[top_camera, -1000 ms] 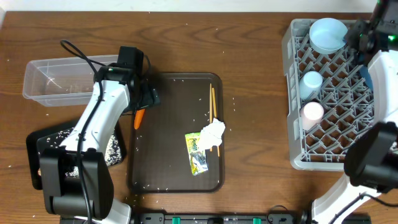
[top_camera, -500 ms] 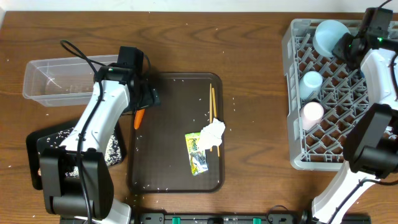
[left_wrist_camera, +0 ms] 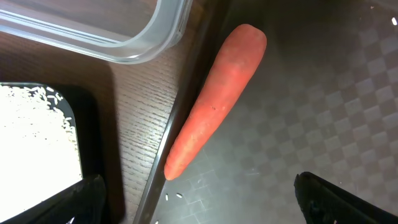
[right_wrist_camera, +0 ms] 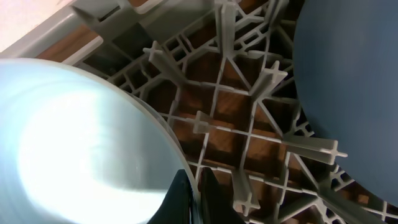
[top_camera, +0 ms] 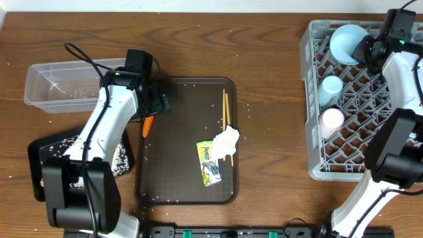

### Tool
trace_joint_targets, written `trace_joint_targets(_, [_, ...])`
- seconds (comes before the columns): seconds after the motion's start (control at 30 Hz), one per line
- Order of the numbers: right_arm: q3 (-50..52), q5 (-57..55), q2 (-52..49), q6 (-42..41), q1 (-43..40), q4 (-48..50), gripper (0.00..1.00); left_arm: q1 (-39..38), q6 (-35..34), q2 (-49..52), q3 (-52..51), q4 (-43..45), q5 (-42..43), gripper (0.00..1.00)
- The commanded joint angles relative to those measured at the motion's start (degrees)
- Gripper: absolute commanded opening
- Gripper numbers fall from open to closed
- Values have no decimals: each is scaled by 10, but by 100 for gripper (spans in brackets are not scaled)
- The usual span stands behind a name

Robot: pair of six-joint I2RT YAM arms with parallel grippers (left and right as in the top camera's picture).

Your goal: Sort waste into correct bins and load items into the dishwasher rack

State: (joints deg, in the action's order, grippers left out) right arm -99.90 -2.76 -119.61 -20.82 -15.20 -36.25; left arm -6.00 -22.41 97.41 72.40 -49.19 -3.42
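**Orange is up next: short orange carrot [left_wrist_camera: 214,102] under the left tool [left_wrist_camera: 199,186]**

So the carrot lies at the left edge of the large dark-brown serving tray [top_camera: 178,152] with its narrow end against the rim. It's near the clear rectangular plastic tub [top_camera: 59,86] and the shallow black rectangular tray [top_camera: 39,165], which holds loose white rice [left_wrist_camera: 37,137]. The left tool hovers right over it, fingers spread wide and holding nothing.

Reads to me as the sorting step. Next move would be to drop down, close across the carrot's middle and carry it to the black tray, I'd guess.

The right tool [right_wrist_camera: 194,193] is at a back corner of the large square grey plastic dishwasher rack [top_camera: 310,99]. Its fingers are squeezed together on what looks like the rim of the small pale-blue bowl [right_wrist_camera: 81,143].

Overhead hides both sets of fingers, so only the wrist views show them. It does show the crumpled white paper napkin [top_camera: 227,140] and thin wooden chopsticks [top_camera: 226,109] waiting at the tray's right edge.
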Motion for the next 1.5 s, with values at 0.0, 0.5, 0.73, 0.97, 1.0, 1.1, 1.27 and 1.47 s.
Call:
trace_joint_targets(0.0, [-6, -19, 18, 27, -13, 0, 1, 2, 7, -4, -1, -2, -7, 98])
trace_joint_targets(0.5, [-6, -337, 156, 340, -14, 118, 1, 2, 8, -4, -1, -2, -7, 98])
trace_joint_targets(0.73, [-6, -202, 138, 239, -11, 35, 17, 2, 7, -4, -1, -2, -7, 98])
trace_joint_targets(0.97, [-6, -38, 127, 97, -10, -63, 47, 2, 8, -4, -1, -2, -7, 98])
trace_joint_targets(1.0, [-6, -38, 124, 80, -10, -76, 47, 2, 7, -4, -1, -2, -7, 98])
trace_joint_targets(1.1, [-5, -30, 105, 50, -10, -108, 47, 2, 7, -4, -1, -2, -7, 98])
trace_joint_targets(1.27, [-5, -21, 61, 24, -10, -115, 47, 2, 7, -4, -1, -2, -7, 98])
trace_joint_targets(1.47, [-5, -12, 10, 5, -10, -77, 41, 2, 7, -4, -1, -2, -7, 98])
